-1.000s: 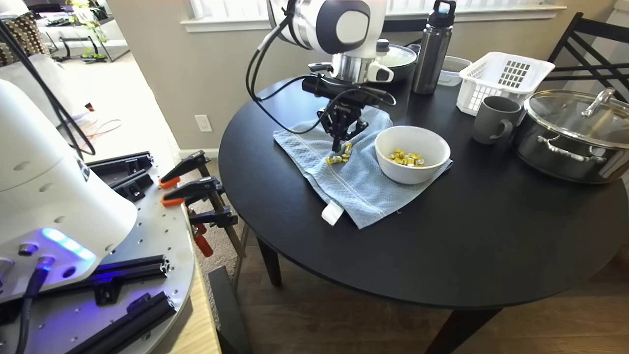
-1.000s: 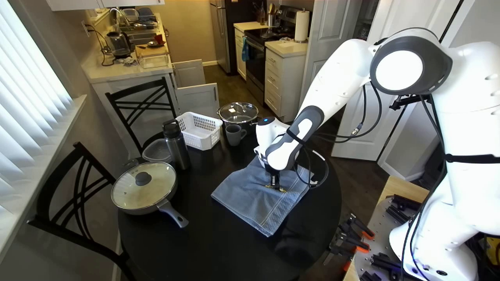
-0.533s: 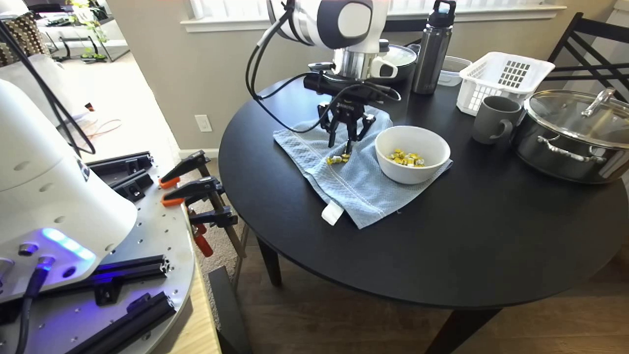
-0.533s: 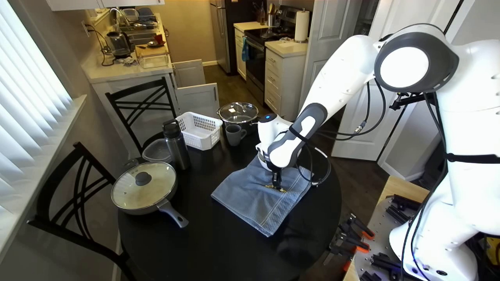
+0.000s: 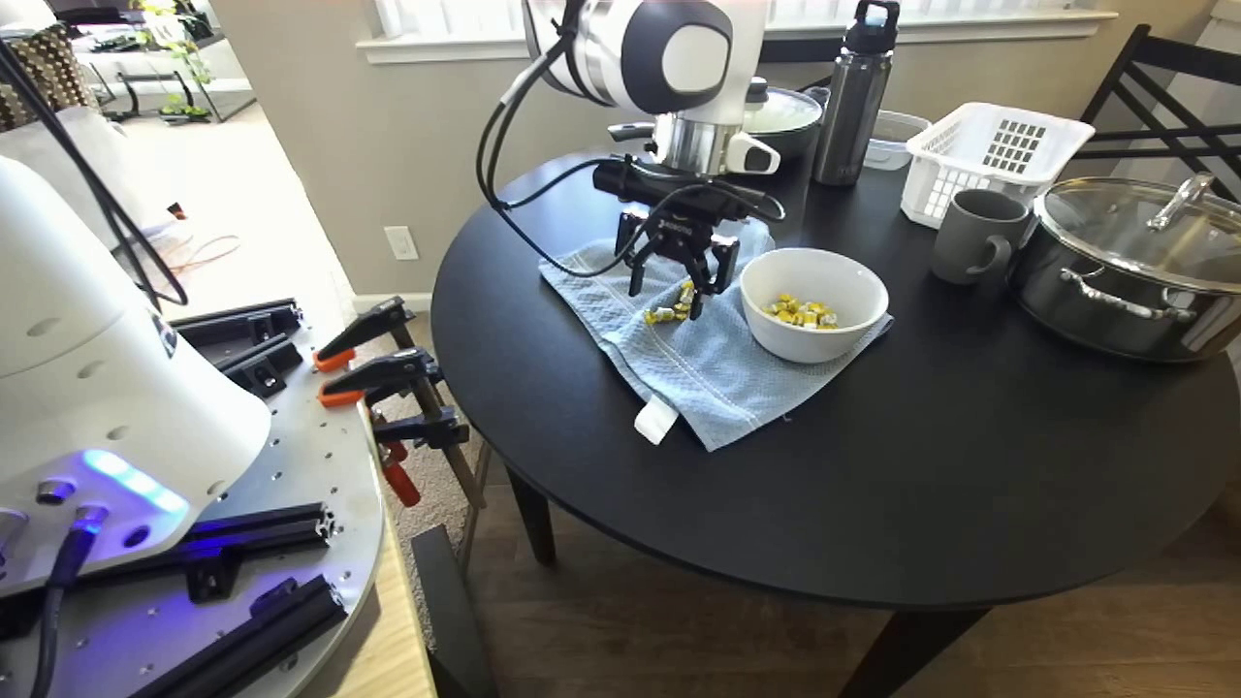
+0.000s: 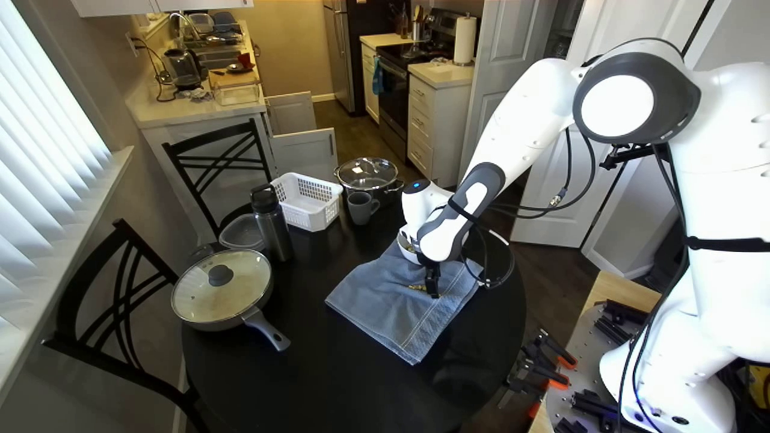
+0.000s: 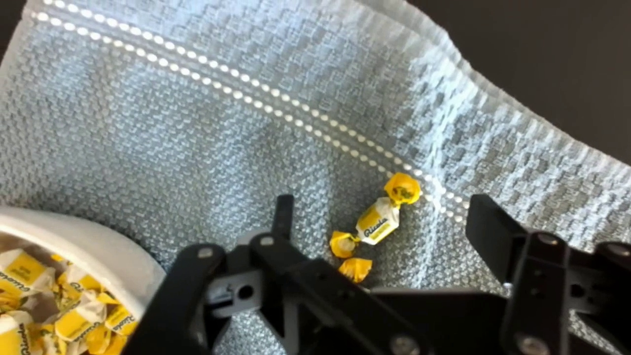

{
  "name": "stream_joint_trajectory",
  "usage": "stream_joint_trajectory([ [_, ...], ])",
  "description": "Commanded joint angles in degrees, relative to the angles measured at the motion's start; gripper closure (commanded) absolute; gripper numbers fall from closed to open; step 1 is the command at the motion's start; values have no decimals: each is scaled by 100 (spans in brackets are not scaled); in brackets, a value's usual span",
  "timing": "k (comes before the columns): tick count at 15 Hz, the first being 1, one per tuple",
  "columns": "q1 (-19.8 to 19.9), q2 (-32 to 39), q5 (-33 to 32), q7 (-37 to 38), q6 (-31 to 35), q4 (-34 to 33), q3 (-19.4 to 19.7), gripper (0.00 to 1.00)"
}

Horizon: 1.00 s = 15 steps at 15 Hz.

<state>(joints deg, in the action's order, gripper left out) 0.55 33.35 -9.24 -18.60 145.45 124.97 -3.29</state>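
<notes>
The Robotiq gripper (image 5: 666, 297) stood over the blue towel (image 5: 713, 388), its jaws spread wide and holding nothing; a Ricola candy (image 7: 378, 222) in yellow-and-white wrapping lay on the towel, framed between the jaws in the wrist view; just beside it showed the yellow twist of a second candy (image 7: 356, 269), the rest hidden behind the gripper; nearby on the towel, the white bowl (image 5: 810, 344) held more Ricola candies (image 7: 81, 315); the towel lay on a round black table (image 5: 873, 465).

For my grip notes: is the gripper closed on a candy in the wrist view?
No, the gripper stands open, with towel showing between its fingers and the fully visible candy.
</notes>
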Motion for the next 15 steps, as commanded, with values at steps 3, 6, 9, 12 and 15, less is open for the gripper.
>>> stream_joint_trajectory([
  [3, 16, 57, -52, -5, 103, 69, -28, 55],
  [6, 24, 143, -40, -21, 96, 54, -59, 74],
  [9, 33, 208, -34, -32, 93, 51, -81, 93],
  [12, 39, 200, -37, -25, 114, 71, -82, 100],
  [15, 30, 132, -59, -14, 148, 103, -67, 99],
])
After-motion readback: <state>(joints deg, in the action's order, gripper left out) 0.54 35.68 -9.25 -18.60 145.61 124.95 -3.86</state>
